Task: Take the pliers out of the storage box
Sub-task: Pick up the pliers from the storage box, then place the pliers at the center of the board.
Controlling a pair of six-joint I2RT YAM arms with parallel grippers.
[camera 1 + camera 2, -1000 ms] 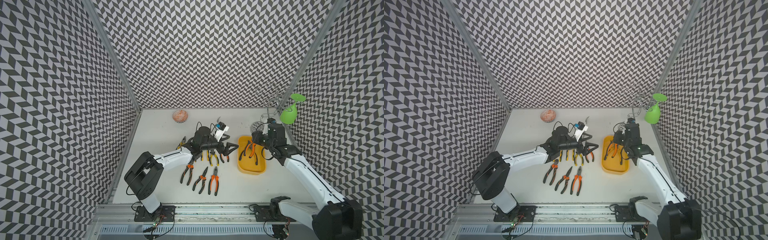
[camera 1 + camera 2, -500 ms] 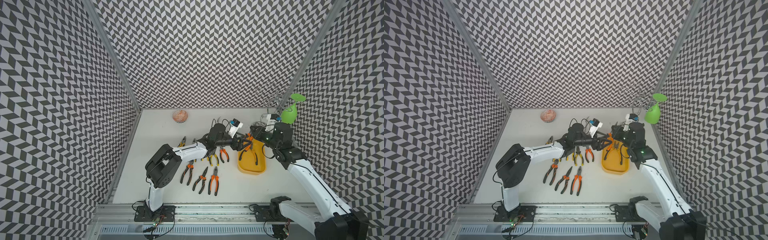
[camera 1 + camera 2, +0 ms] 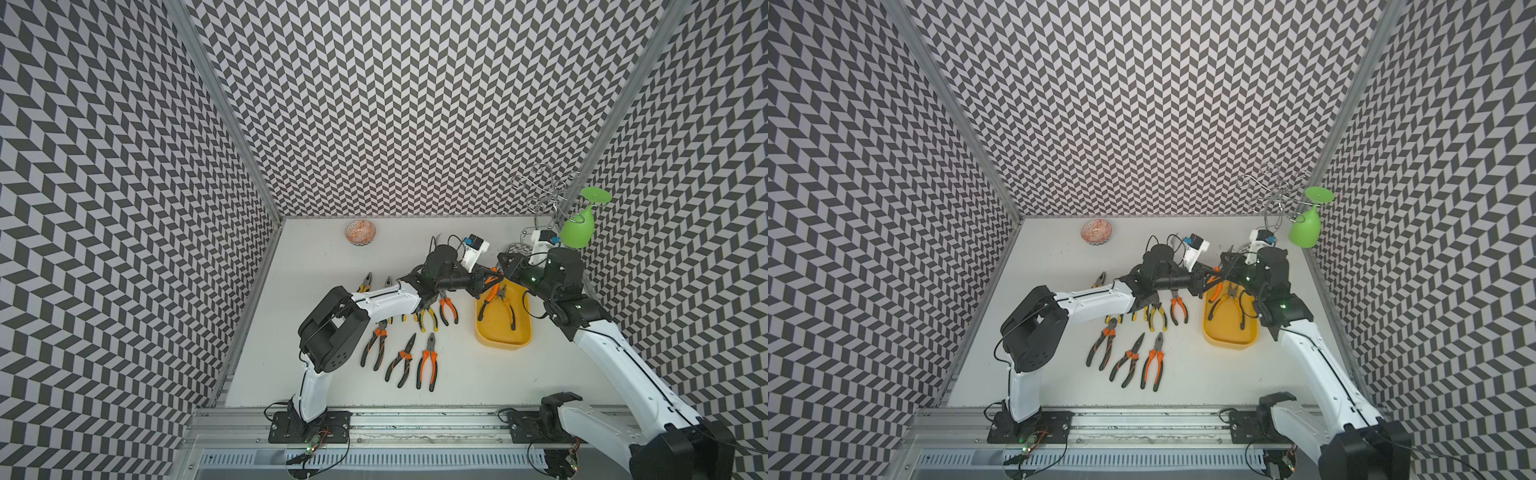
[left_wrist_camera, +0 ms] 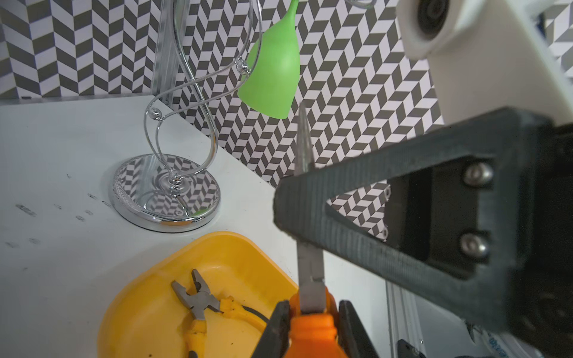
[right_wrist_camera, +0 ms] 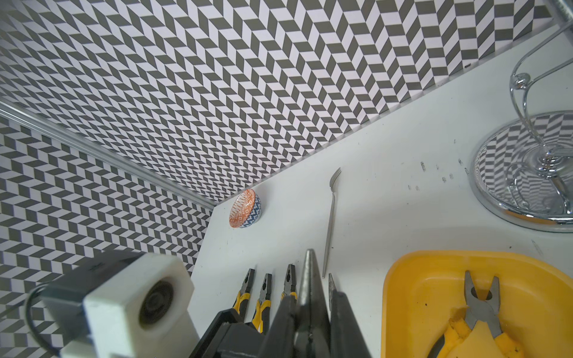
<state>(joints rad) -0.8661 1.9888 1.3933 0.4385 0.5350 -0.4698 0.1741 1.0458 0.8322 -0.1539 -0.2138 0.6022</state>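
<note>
Far back at the left, a small orange patterned bowl [image 3: 360, 233] sits alone on the white table [image 3: 457, 386]. Toward the middle, several pliers [image 3: 401, 359] lie flat on the table in two loose rows. Their noses point to the back wall, and their handles are orange-and-black or yellow-and-black. A thin silver fork [image 5: 331, 223] lies beyond their noses.

Above the rear row the left arm stretches rightward. The left gripper [image 4: 313, 307] is clamped on the orange handles of a long-nosed pair of pliers [image 4: 310, 272], just below the pivot. That pair is held up in the air over the far left part of the yellow storage box [image 3: 503, 343]. The right gripper [image 5: 311, 297], reaching in from the right, is pinched tight on the same pair's grey metal nose, so both claws grip one tool.

Down inside the box another pair of pliers [image 4: 197, 300] lies flat, with grey jaws and yellow-and-black handles. Right of the box, in the back corner, stands a chrome wire stand [image 4: 167, 198] with a green glass [image 4: 273, 71] hanging upside down.
</note>
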